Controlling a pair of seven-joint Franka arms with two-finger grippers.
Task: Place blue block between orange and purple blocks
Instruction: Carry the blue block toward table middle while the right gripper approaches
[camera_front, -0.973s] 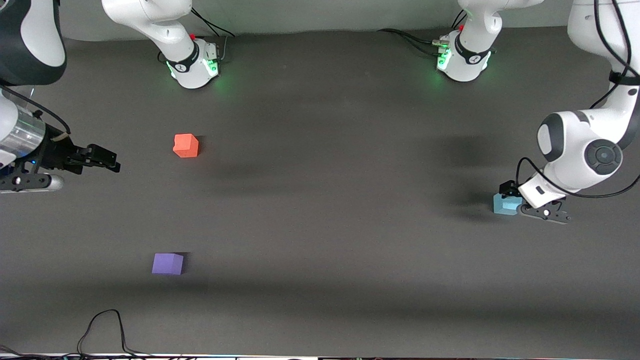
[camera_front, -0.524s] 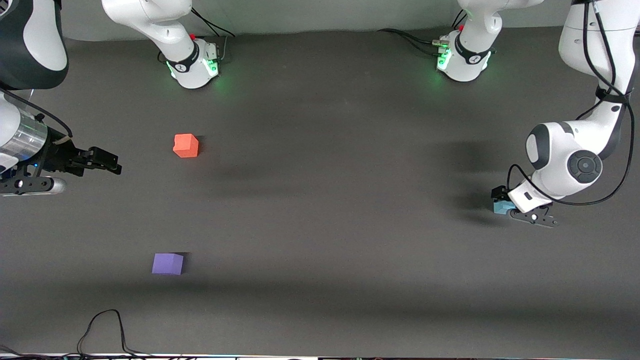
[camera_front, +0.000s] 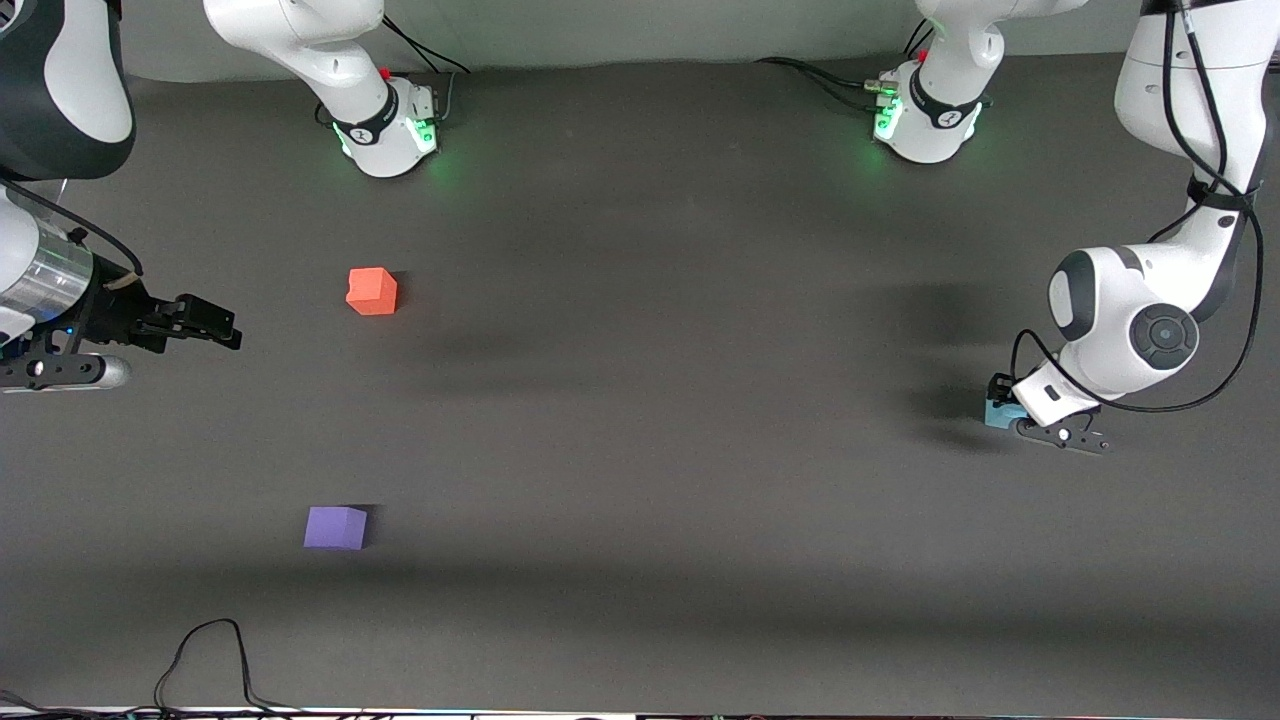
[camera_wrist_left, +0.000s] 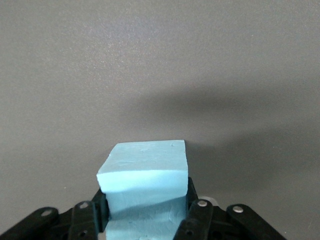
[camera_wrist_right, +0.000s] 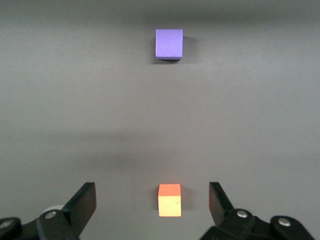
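The blue block (camera_front: 994, 415) lies on the dark table at the left arm's end. My left gripper (camera_front: 1004, 411) is down over it. In the left wrist view both fingers stand at the sides of the blue block (camera_wrist_left: 145, 170), and my left gripper (camera_wrist_left: 146, 200) is closing on it. The orange block (camera_front: 371, 291) and the purple block (camera_front: 335, 527) lie toward the right arm's end, the purple one nearer the front camera. My right gripper (camera_front: 226, 331) is open and empty, and the right arm waits beside the orange block. Its wrist view shows its open gripper (camera_wrist_right: 151, 200), the orange block (camera_wrist_right: 169, 200) and the purple block (camera_wrist_right: 169, 44).
The two arm bases (camera_front: 385, 130) (camera_front: 925, 120) stand along the table's edge farthest from the front camera. A black cable (camera_front: 210, 650) loops onto the table at the edge nearest that camera, close to the purple block.
My left wrist has come in over the blue block, which is now mostly covered, and its fingers stand round the block. The right arm has barely moved.
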